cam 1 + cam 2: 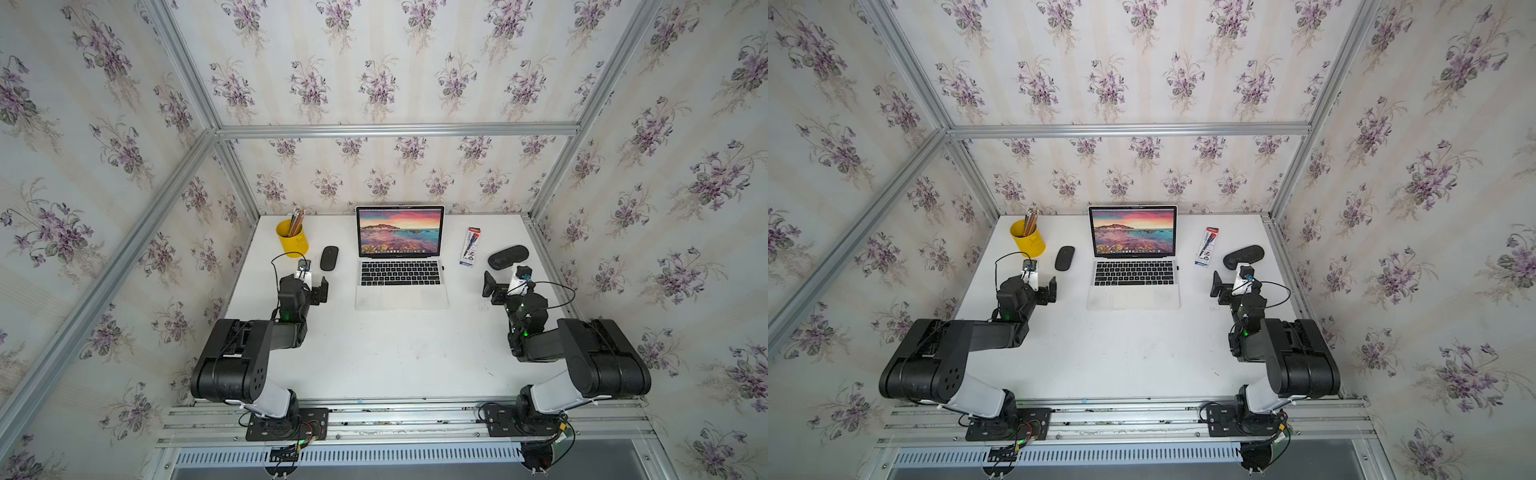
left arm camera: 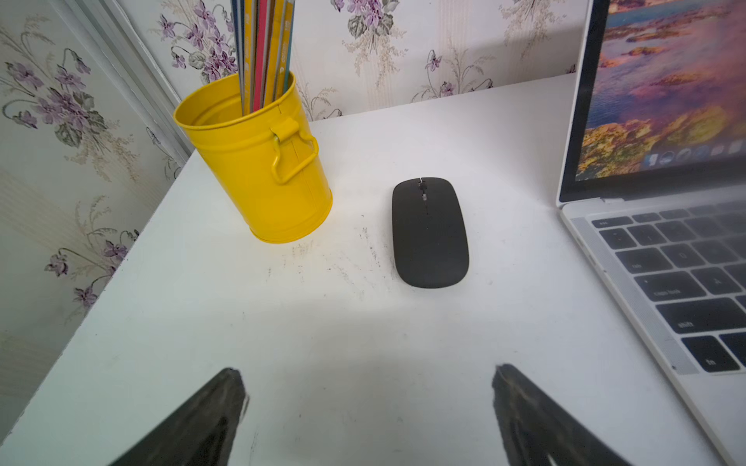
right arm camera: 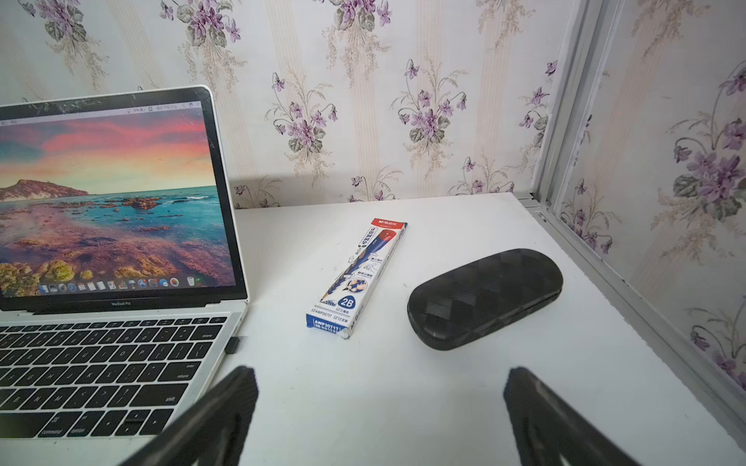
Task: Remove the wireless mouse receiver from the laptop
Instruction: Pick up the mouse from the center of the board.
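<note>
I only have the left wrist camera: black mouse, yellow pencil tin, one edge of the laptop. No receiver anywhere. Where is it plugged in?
Observer: The wireless mouse receiver sticks out of the right edge of the laptop, beside the upper key rows.
Operator: Anything crowding it?
Observer: A 2B pencil box lies on the table to its right, clearly apart from it.
Operator: Right pincer?
Observer: The right pincer is open and empty, not touching the receiver.
</note>
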